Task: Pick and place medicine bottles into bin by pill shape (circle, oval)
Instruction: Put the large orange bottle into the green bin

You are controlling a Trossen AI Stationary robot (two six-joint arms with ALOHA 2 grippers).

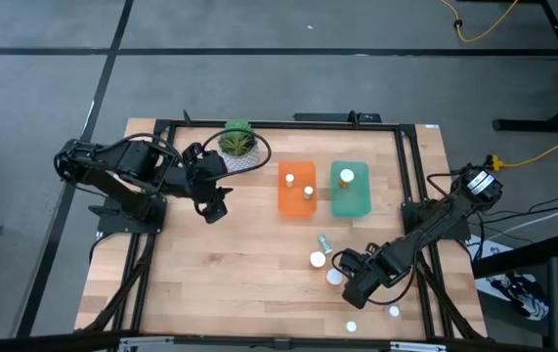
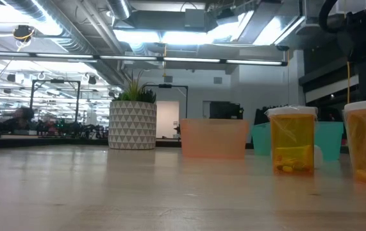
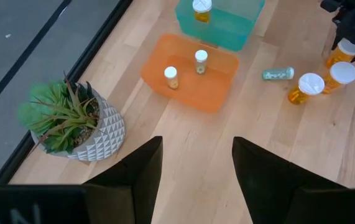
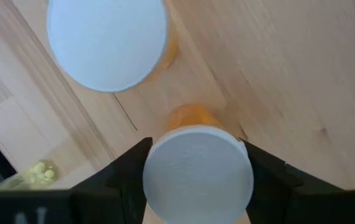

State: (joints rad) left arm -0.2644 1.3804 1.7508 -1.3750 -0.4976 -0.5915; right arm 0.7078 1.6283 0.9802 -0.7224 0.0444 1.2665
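The surface [image 1: 210, 284] carries two bins at its middle: an orange bin [image 1: 296, 202] and, just beside it toward the right arm, a teal bin [image 1: 351, 200]. Taking the orange bin as landmark, the sorting looks partly done: two bottles [image 1: 308, 192] stand inside it and one bottle [image 1: 346, 177] stands in the teal bin, while about five bottles are left on the surface on the near side of the bins, toward the right arm. One of these, a small greenish vial [image 1: 324, 241], lies on its side nearest the orange bin; the others stand upright farther off. The right end effector [image 1: 345, 277] is down among that cluster, its fingers closed on either side of one white-capped bottle [image 4: 197, 174], just under the cap and, as far as I can judge, clamped; a second cap [image 4: 107, 42] sits just beside it and could be knocked in the lift. The left end effector [image 1: 215, 207] hangs on the far side of the orange bin from the cluster, fingers spread and holding nothing. A potted plant [image 1: 237, 144] stands near it, beyond the orange bin's back corner, clear of the route from cluster to bins.
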